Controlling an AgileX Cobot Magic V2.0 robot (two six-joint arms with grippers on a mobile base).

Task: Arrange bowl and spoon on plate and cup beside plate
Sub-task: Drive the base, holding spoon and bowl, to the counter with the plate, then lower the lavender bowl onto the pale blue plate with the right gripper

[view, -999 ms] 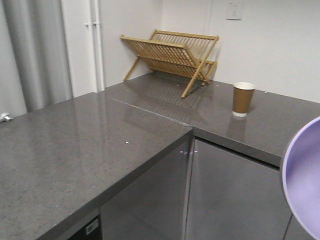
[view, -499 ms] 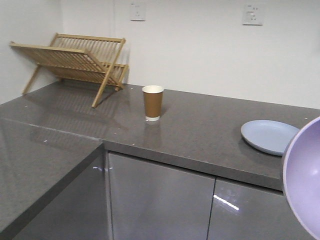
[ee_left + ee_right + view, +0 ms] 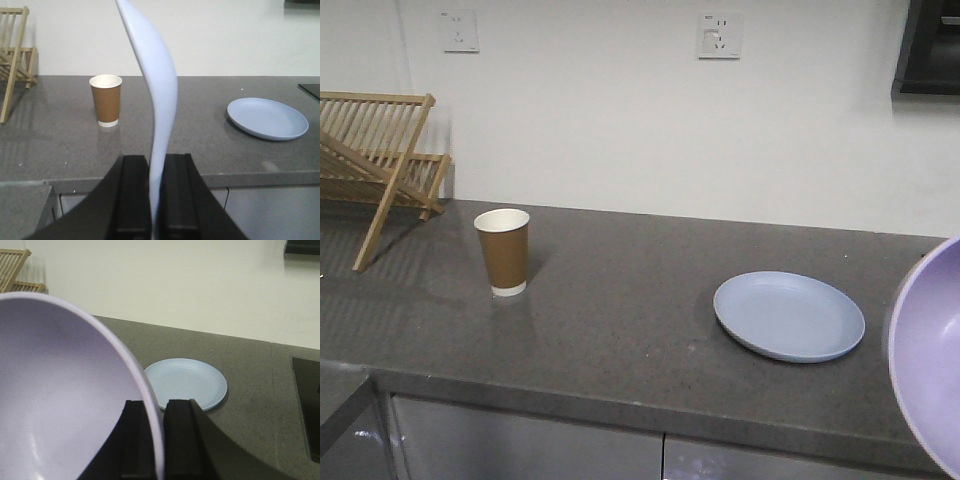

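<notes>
Rim of bowl (image 3: 65, 400) clamped by right fingers (image 3: 181, 440), spoon (image 3: 161, 90) by left fingers (image 3: 131, 195); bowl to be levelled and centred over plate (image 3: 788, 316).

Brown cup (image 3: 503, 251) upright on worktop (image 3: 620, 350), 9 o'clock of flat pale-blue plate (image 3: 788, 316), well apart. Lilac bowl (image 3: 930, 360) tilted, held aloft, 3 o'clock. Pale spoon (image 3: 159, 100) held upright.

The bowl (image 3: 932, 360) runs off the front view's right edge, the spoon (image 3: 162, 90) off the left wrist view's top, the drying rack (image 3: 365, 130) off the front view's left.
</notes>
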